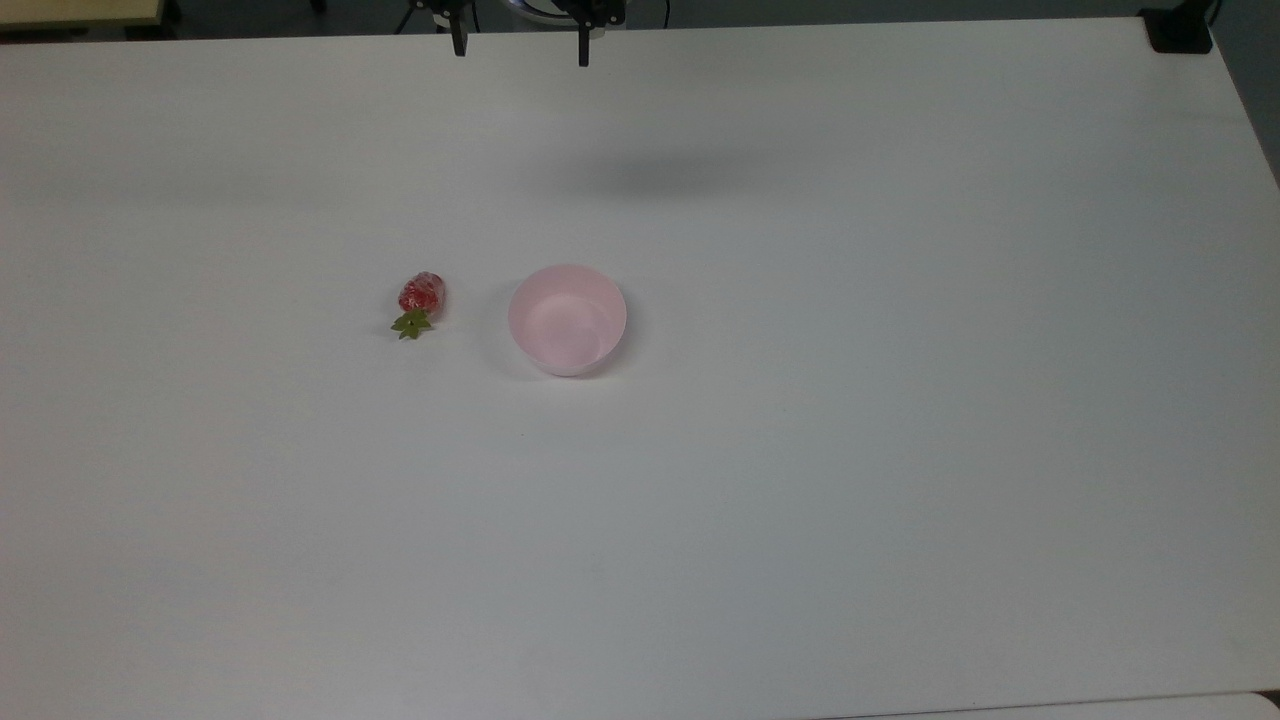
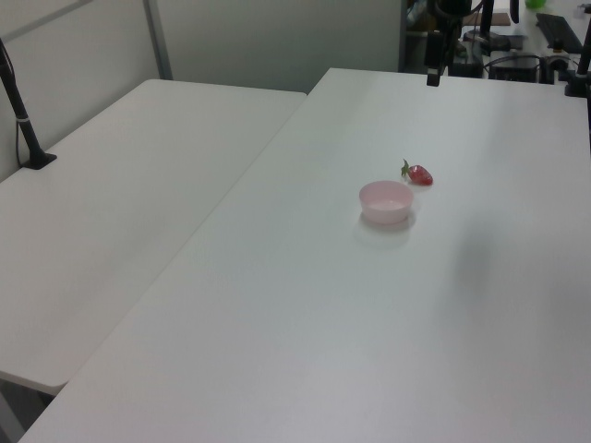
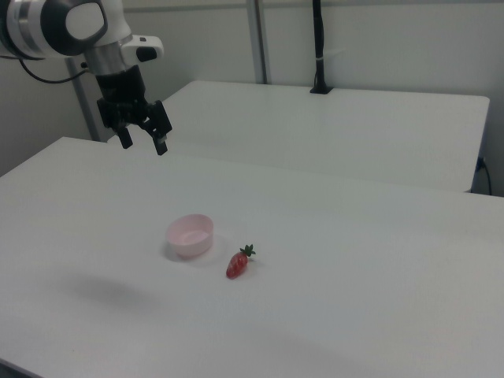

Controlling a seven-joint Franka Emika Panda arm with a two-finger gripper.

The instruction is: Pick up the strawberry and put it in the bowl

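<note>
My white tabletop (image 1: 800, 500) carries a strawberry (image 1: 420, 300) and a pink bowl (image 1: 567, 320), lying near each other but apart, both well away from my claw (image 3: 142, 140) above.

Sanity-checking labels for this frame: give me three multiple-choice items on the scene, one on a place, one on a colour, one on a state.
1. In the top view, where does the small glossy red strawberry with a green cap lie?
A. inside the bowl
B. on the white table, at the bowl's left
C. between the gripper's fingers

2. What colour is the small round smooth-walled bowl?
A. pale pink
B. blue
C. black

3. How is the black two-finger gripper?
A. shut on the strawberry
B. open, high above the table
C. resting in the bowl

Answers: 1 B, the fruit lies on bare tabletop apart from the bowl; 2 A, its walls and inside are pink; 3 B, in the right view its fingers are spread with nothing between them.
</note>
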